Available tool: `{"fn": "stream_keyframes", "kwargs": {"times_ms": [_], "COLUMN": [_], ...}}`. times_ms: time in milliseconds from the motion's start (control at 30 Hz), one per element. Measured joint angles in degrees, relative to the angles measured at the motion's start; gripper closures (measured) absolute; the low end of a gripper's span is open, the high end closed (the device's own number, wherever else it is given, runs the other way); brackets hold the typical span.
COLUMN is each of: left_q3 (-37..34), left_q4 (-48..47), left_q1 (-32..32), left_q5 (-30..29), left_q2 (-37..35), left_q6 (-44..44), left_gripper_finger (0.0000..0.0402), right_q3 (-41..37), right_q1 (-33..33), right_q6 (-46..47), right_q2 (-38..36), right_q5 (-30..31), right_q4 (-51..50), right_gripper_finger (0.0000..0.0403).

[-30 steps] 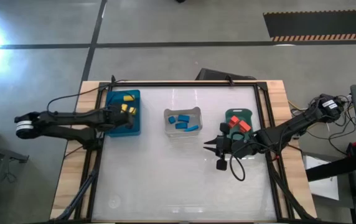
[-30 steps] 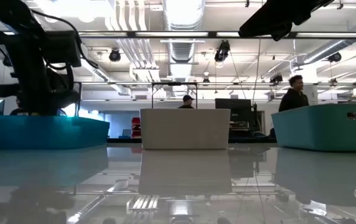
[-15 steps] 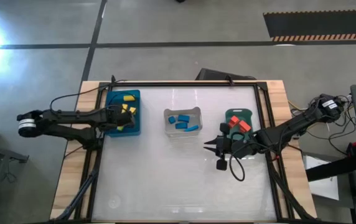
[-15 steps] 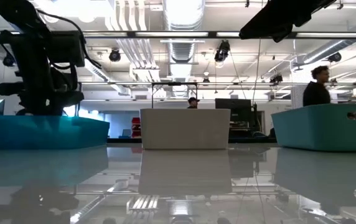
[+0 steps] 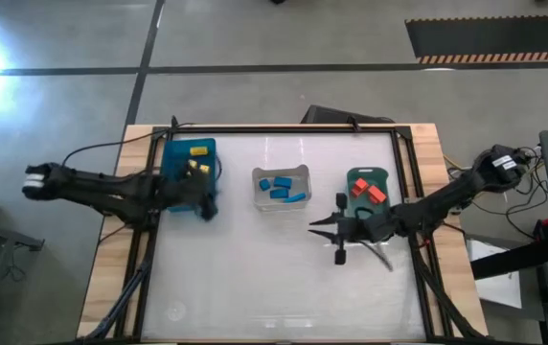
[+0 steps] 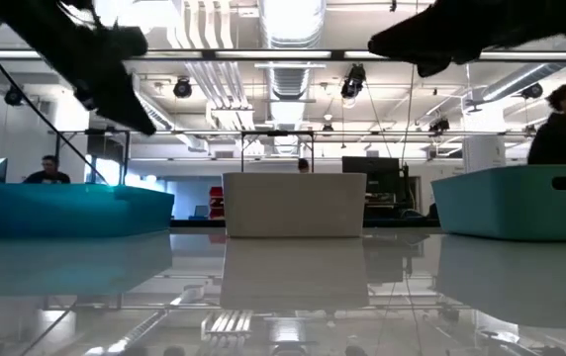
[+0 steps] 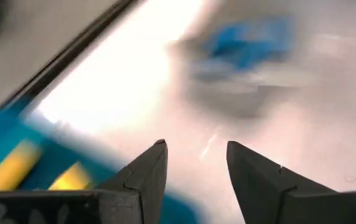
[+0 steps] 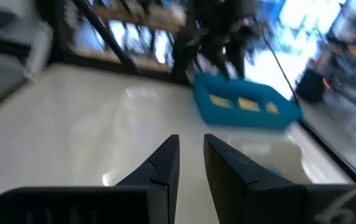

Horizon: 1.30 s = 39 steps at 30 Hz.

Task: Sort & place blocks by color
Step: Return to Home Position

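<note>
Yellow blocks (image 5: 195, 165) lie in the blue bin (image 5: 176, 172), blue blocks (image 5: 282, 189) in the clear bin (image 5: 281, 172), and red blocks (image 5: 368, 191) in the green bin (image 5: 368, 173). My left gripper (image 5: 207, 203) hovers open and empty just past the blue bin's near right corner; its wrist view shows the fingers apart (image 7: 193, 146) over bare table, with yellow blocks (image 7: 16, 168) beside them. My right gripper (image 5: 314, 227) hangs above the table between the clear and green bins, empty, with a narrow gap between its fingers (image 8: 190, 138).
The three bins stand in a row across the table's far half: blue bin (image 6: 75, 210), clear bin (image 6: 293, 206), green bin (image 6: 520, 203). The near half of the white table top (image 5: 274, 287) has free room. A black frame (image 5: 284, 129) rims the table. People stand in the room behind.
My left gripper has risen out of the blue bin and swung toward the near edge and the right, past the bin's near right corner. My right gripper has shifted slightly toward the table's left. The blocks in the bins have stayed put.
</note>
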Motion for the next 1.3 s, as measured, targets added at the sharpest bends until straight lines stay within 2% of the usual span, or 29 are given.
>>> {"fn": "stream_keyframes", "kwargs": {"times_ms": [100,167,267,367,567,800,967,1100,1300], "left_q3": [-3.3,-5.6,-9.2,-12.5,-17.6,-23.7,-26.9,-29.1,-29.9], "left_q4": [10.7,16.3,21.1,23.0,22.7,22.5,22.9,22.5,22.9], "left_q1": [-8.3,-12.2,-14.3,-13.7,-13.0,-13.0,-12.9,-12.9,-13.0], "left_q5": [3.4,4.4,4.3,4.3,4.2,4.0,3.5,3.0,2.5], "left_q2": [-2.7,-4.9,-8.6,-13.3,-24.1,-37.1,-44.6,-49.2,-49.6], "left_q6": [14.6,21.3,26.6,28.5,28.7,28.3,28.4,28.5,28.3], "left_gripper_finger": [0.0252,0.0252,0.0252,0.0252,0.0252,0.0252,0.0252,0.0252,0.0252], "right_q3": [-6.0,-9.3,-14.0,-18.0,-23.3,-28.9,-28.8,-28.8,-28.8], "right_q1": [-4.2,-8.7,-15.9,-20.8,-23.5,-23.5,-23.5,-23.5,-23.5], "right_q6": [-3.5,-2.3,3.2,3.5,-0.9,-3.1,-3.9,-5.2,-7.1], "right_q2": [-0.6,-1.0,-1.4,-1.4,-4.4,-14.6,-23.9,-30.6,-39.3], "right_q5": [-8.6,-14.6,-23.2,-28.5,-28.3,-21.7,-18.4,-18.2,-18.2], "right_q4": [12.1,18.2,22.6,26.8,32.9,31.9,18.9,13.2,4.7], "right_gripper_finger": [0.0342,0.0348,0.0357,0.0367,0.0382,0.0390,0.0390,0.0390,0.0390]}}
